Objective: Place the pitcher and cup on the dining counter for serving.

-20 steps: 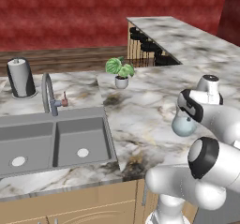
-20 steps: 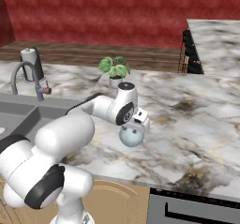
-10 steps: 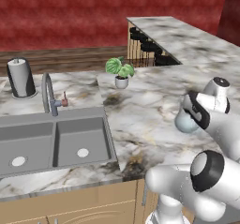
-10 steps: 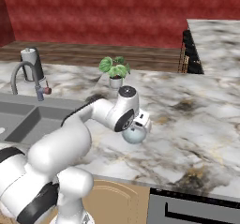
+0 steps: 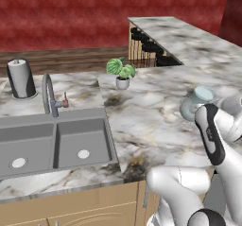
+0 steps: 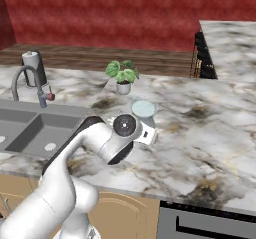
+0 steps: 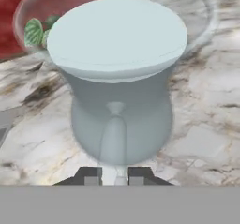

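Note:
The pitcher is a pale blue-grey translucent jug that is held tilted, close in front of the hand camera. My gripper is shut on its small handle, which sits between the two dark fingertips. In the base views the pitcher is over the marble kitchen counter, right of the sink, with my hand close against it. The dining counter runs along the back right. The cup is out of view.
A double sink with a curved tap lies at the left. A potted green plant stands just beyond the pitcher. A paper towel roll is at the far left. Black bar stools line the dining counter.
The jaws have closed on the pitcher's handle. The pitcher now sits higher and a little further right in both base views, and the arm has swung with it.

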